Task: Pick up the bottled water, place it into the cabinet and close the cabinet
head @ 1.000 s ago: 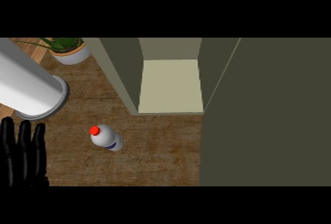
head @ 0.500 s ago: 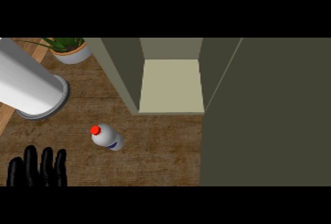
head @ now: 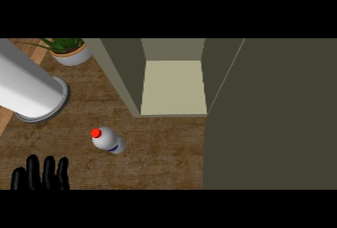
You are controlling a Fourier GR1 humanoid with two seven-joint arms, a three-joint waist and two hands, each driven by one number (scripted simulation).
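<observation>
Head view, looking steeply down.

Surfaces: counter (head: 164,153) = brown wood-grain, matte, flat. Cabinet (head: 121,73) = olive-grey flat panels w/ square edges; it stands open and the inner shelf floor (head: 172,87) is a pale cream rectangle. Door (head: 270,116) is swung out and fills the view's right side as one dark olive slab, no texture.

Upper left: large smooth grey-white cylinder (head: 30,89), slanted across the corner, w/ a flared rim at its lower end. Can't tell what it is. Behind it, a potted plant (head: 69,50): thin green leaves in a round white pot.

Task obj: water bottle (head: 107,140). Small, rounded pale body, round red cap (head: 96,132), blue band (head: 117,148) low on the body. Appears upright, seen from above. Stands on the counter in front of the cabinet's left wall, outside the cabinet, near the cylinder's rim but not touching.

Left hand (head: 47,173): black, only the fingers show, at the lower-left edge. Fingers straight, side by side, pointing up-view, holding nothing. Bottle sits up-right of the fingertips, near, w/ a clear gap.
</observation>
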